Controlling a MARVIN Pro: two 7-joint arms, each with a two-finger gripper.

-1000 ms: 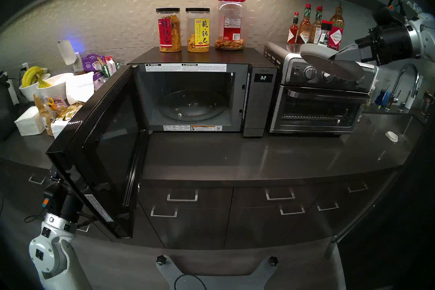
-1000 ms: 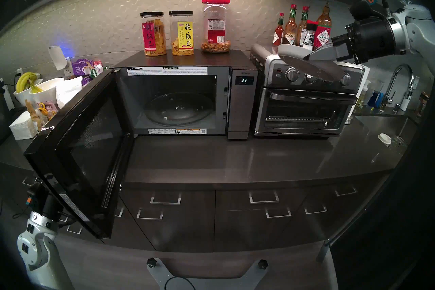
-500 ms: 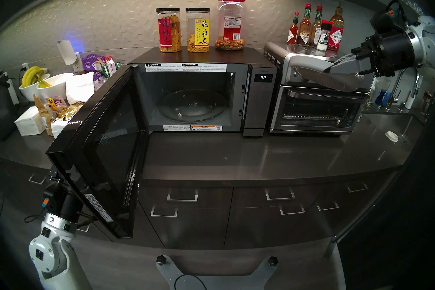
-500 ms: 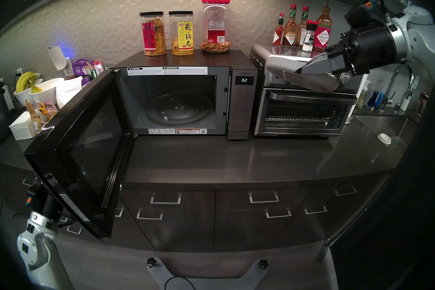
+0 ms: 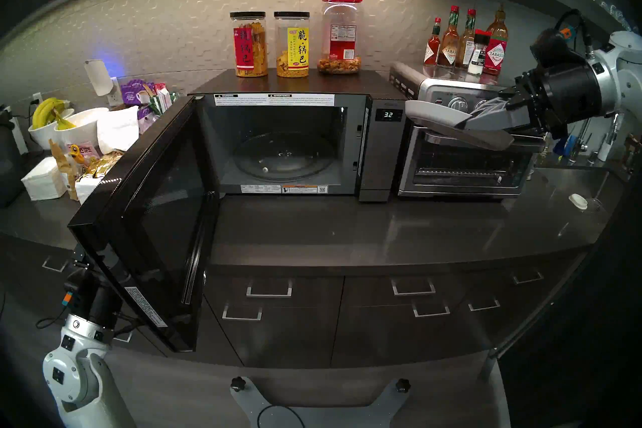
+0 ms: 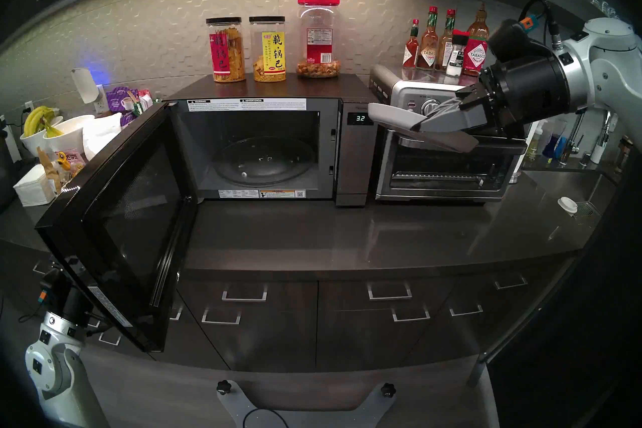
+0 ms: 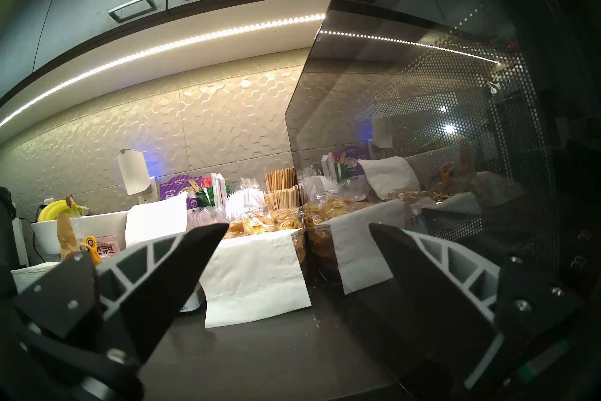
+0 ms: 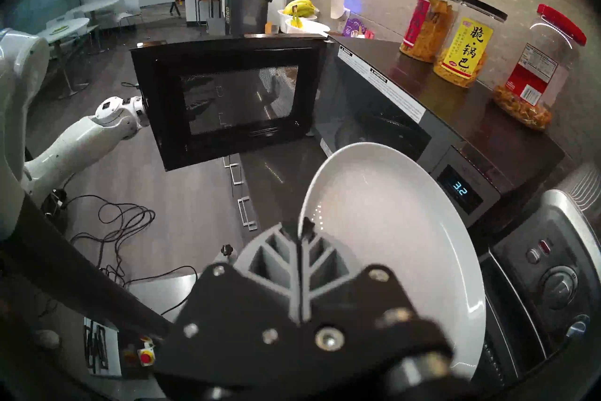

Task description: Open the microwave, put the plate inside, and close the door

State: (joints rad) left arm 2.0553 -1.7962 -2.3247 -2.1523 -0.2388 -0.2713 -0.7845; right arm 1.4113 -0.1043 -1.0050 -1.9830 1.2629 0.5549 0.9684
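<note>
On the dark kitchen counter (image 5: 382, 229) I see the microwave (image 5: 380, 153) with its door (image 5: 146, 219) swung wide. My right gripper (image 8: 300, 229) is pinched tight on the white plate (image 8: 390, 228) rim, tilted in front of the toaster oven (image 5: 462, 170). My left gripper (image 7: 297, 239) sits spread and empty beside the door.

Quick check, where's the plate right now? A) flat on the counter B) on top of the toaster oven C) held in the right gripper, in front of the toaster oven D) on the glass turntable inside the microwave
C: the right gripper is shut on the rim of the plate, which hangs tilted in the air in front of the toaster oven; the turntable in the open microwave is bare.
</note>
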